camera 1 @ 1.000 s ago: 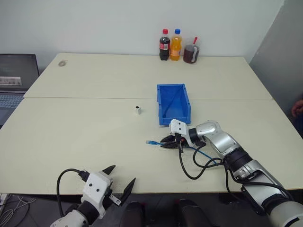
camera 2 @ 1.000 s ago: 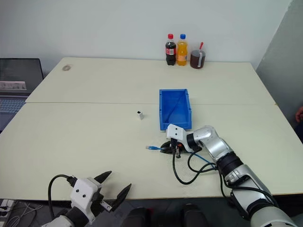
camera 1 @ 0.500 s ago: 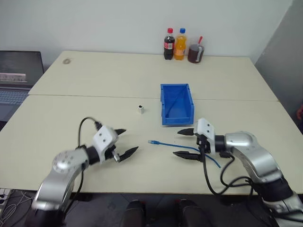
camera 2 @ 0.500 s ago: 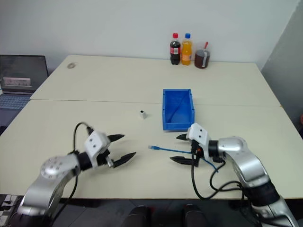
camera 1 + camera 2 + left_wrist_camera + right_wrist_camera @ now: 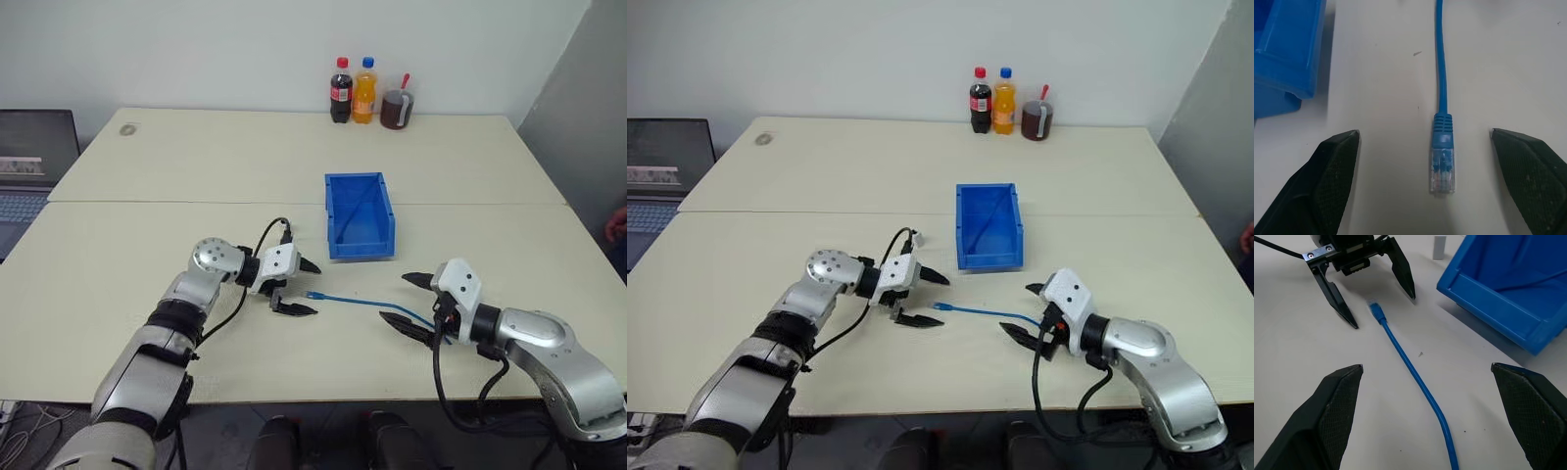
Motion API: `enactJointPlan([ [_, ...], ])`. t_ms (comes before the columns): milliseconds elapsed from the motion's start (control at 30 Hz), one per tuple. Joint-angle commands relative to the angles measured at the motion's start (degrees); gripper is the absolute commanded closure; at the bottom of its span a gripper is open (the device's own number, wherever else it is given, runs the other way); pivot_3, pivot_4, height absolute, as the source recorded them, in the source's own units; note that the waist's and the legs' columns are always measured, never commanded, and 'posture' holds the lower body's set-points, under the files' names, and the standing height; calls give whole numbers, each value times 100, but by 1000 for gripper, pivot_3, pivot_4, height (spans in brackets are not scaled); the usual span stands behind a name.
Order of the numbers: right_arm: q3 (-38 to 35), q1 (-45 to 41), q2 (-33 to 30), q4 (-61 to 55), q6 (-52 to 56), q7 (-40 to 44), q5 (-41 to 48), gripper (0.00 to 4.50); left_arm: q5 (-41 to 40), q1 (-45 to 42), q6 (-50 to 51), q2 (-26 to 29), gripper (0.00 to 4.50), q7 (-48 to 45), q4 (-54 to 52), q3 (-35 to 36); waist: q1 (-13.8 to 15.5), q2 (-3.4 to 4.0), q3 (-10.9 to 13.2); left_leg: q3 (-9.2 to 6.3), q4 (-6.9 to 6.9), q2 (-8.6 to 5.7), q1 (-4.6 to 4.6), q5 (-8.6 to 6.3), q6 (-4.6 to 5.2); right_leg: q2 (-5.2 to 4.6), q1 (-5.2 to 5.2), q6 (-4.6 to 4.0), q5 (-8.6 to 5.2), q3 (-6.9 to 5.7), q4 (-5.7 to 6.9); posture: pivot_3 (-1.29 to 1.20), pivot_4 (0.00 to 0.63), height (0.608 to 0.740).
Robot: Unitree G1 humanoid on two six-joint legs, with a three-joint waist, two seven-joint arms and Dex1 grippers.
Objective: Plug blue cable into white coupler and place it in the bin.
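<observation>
The table (image 5: 147, 294) is a wide cream surface made of two boards joined by a seam, and its near corners run out of the head views.

The bin (image 5: 360, 215) stands open-topped on it, beyond both grippers and about midway between them. In the left wrist view only one corner of the bin shows, cut by the edge; in the right wrist view its lowered front lip shows, while its far end is cut off.

The left gripper (image 5: 297, 287) hangs low over the table with its two black fingers (image 5: 1334, 169) spread wide, holding nothing. The right gripper (image 5: 409, 300) faces it from the other side, its fingers just as far apart and empty.

The blue cable (image 5: 348, 300) lies flat on the table between the two grippers. Its clear plug (image 5: 1442, 169) rests in the gap between the left fingers, touching neither. The cable's other end passes under the right gripper and shows just past its near finger.

The white coupler (image 5: 1440, 247) stands on the table just past the left gripper, beside the bin's near corner. Only its lower part shows, so its socket cannot be made out.
</observation>
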Motion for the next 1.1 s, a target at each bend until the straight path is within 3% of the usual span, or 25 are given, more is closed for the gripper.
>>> enactJointPlan([
  [33, -236, 227, -50, -450, 34, -177, 156, 0, 527, -102, -459, 109, 443, -63, 859, -160, -17, 0, -4, 1, 0, 0, 4, 0, 1, 0, 3, 3, 2, 2, 1, 0, 150, 740],
  [367, -307, 372, -125, -556, 38, -313, 274, 0, 524, -15, -708, 409, 2425, -656, 1091, -102, -163, 1, -25, 1, -2, 25, 21, 3, 5, 24, 13, 4, 5, 4, 7, 0, 150, 740],
  [633, -269, 174, -215, -348, 6, -254, 317, 0, 536, 107, -645, 409, 4080, -572, 1086, -71, -169, 9, -49, -5, -4, 33, 26, 3, 5, 35, 14, 2, 5, 4, 10, 0, 150, 740],
  [700, -261, 114, -224, -311, 18, -241, 331, 0, 400, 122, -301, 288, 4273, -452, 945, 36, -169, 13, -55, -2, -4, 33, 27, 3, 5, 35, 14, 2, 5, 7, 9, 0, 150, 740],
  [900, -380, 106, -153, -452, 250, -190, 719, 0, -848, 265, 3445, -48, 4273, -475, -1202, 597, -93, 15, -56, -11, 1, 28, 14, 3, 5, 33, 12, 1, 4, 3, 8, 0, 150, 740],
  [1000, -760, 173, -26, -862, 1159, -115, 2066, 0, -1977, 423, 6061, 28, 4273, -355, -3078, 793, -73, 4, -46, -19, 5, 29, -25, 3, 4, 26, -11, 0, 3, 0, 2, 0, 150, 740],
  [1100, -1113, 280, 56, -959, 2045, -362, 3563, 0, -2991, 543, 7938, -7, 4273, 117, -4316, 1162, -42, 4, -46, -39, 15, 36, -103, 4, 3, 17, -77, 0, 2, -16, 6, 0, 150, 740],
])
